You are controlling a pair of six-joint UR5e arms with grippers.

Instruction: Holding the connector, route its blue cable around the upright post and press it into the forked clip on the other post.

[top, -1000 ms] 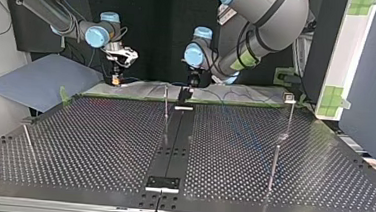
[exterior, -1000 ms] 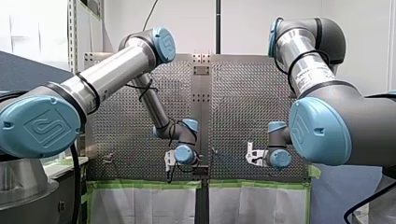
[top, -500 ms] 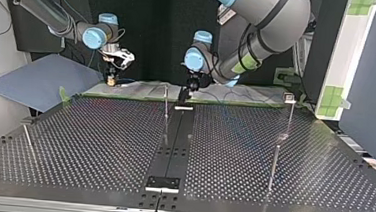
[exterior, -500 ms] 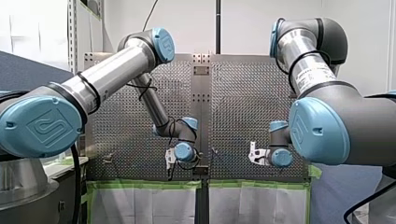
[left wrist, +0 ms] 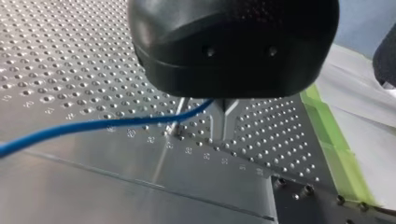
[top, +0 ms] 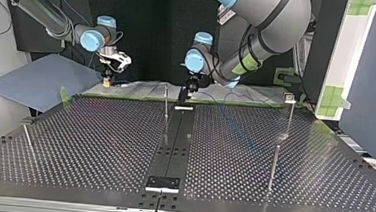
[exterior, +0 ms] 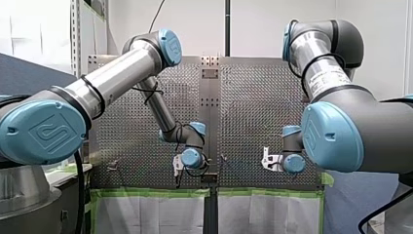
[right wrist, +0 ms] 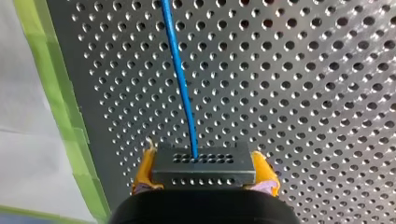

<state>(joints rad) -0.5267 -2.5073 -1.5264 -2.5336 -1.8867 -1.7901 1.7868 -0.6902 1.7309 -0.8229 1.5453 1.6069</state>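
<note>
My right gripper [right wrist: 205, 179] is shut on a dark grey connector [right wrist: 203, 164] with rows of small holes, held between its yellow pads [right wrist: 264, 169]. The blue cable [right wrist: 180, 84] leaves the connector and runs ahead over the perforated table. In the top view this gripper [top: 107, 82] hangs at the far left edge of the table. My left gripper [left wrist: 223, 133] has its metal fingers shut. The cable [left wrist: 93, 127] runs up against the roots of those fingers, beside a thin upright post [left wrist: 177, 119]. Whether the fingers pinch the cable is hidden. In the top view the left gripper [top: 187, 92] stands next to that post [top: 166, 104].
At the top view's right a taller post with a small head [top: 290, 98] stands behind a plain post [top: 273, 164]. A leaning rod [top: 27, 137] is at the left. A dark centre strip [top: 173, 145] divides the perforated table. Green tape [right wrist: 56, 102] lines the table's edge.
My right gripper has moved with the connector toward the top view's left, away from the post. My left gripper has shifted only slightly.
</note>
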